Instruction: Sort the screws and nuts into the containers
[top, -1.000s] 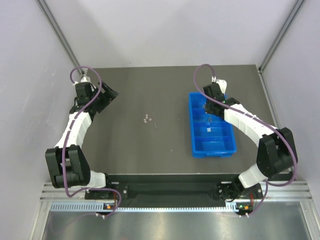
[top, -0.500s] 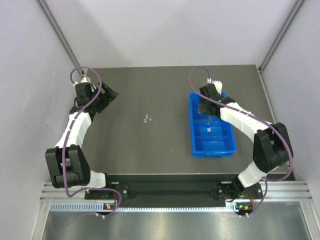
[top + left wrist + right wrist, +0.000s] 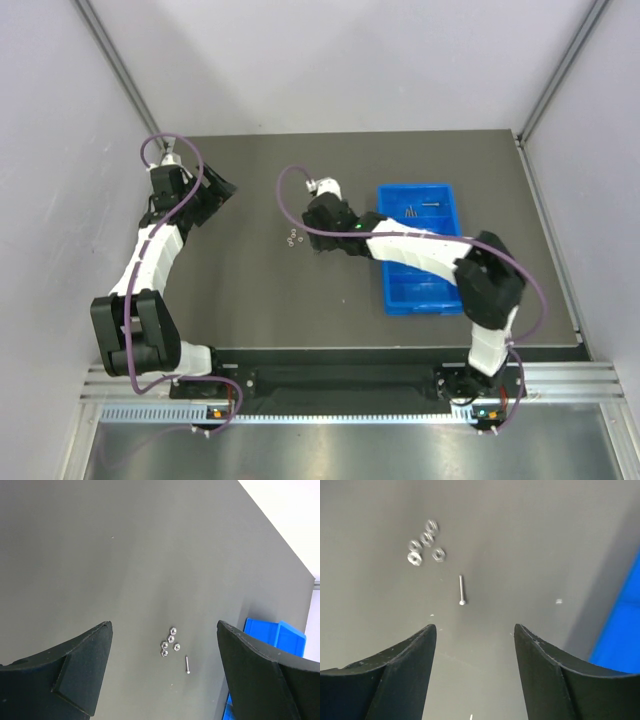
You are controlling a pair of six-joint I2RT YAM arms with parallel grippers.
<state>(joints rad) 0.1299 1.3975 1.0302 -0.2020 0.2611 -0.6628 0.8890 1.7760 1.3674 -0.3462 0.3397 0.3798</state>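
Right wrist: screw (image 3: 462,590) lengthwise, head nearest.

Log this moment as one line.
right tool: open, near lone screw | nuts: clustered beside it | left tool: open, away | tray: some screws inside

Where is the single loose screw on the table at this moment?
In the right wrist view the screw lies flat on the dark table, apart from the nuts at its upper left, with the blue tray to its right.

Right wrist view: tray (image 3: 624,630) cut by edge. From above: right arm (image 3: 410,247) hides tray's middle; we can count nuts (image 3: 291,238), though small.
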